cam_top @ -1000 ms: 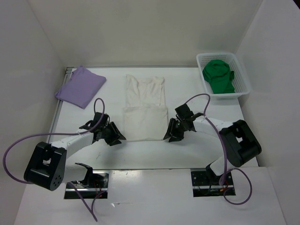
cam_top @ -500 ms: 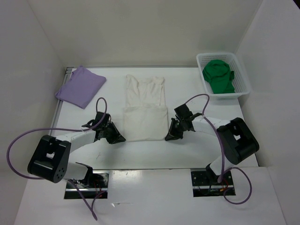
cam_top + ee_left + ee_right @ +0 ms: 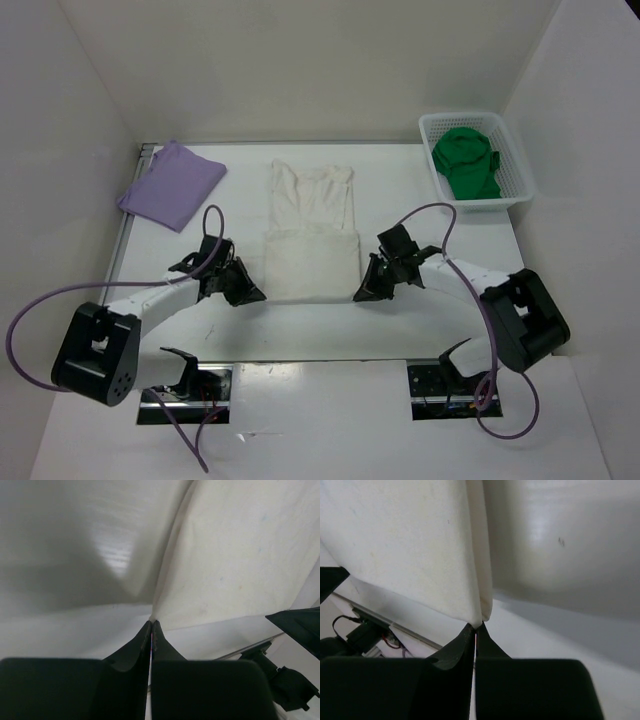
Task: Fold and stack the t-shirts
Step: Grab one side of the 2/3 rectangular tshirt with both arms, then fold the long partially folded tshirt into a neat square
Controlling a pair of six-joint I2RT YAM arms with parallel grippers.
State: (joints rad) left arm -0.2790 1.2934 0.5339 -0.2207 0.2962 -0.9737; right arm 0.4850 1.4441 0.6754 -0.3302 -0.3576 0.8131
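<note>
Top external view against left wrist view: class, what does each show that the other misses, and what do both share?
Only the top external view: the lavender t-shirt and the green t-shirt in the white mesh basket. Only the left wrist view: close up, the left pincer with its tips closed on a corner of the cream t-shirt. Both: that cream t-shirt, the pincer and the table.

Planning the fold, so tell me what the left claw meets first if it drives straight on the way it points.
The cream t-shirt: the left claw is shut on its near-left corner and points steeply down, so it would press that into the table top just below.
</note>
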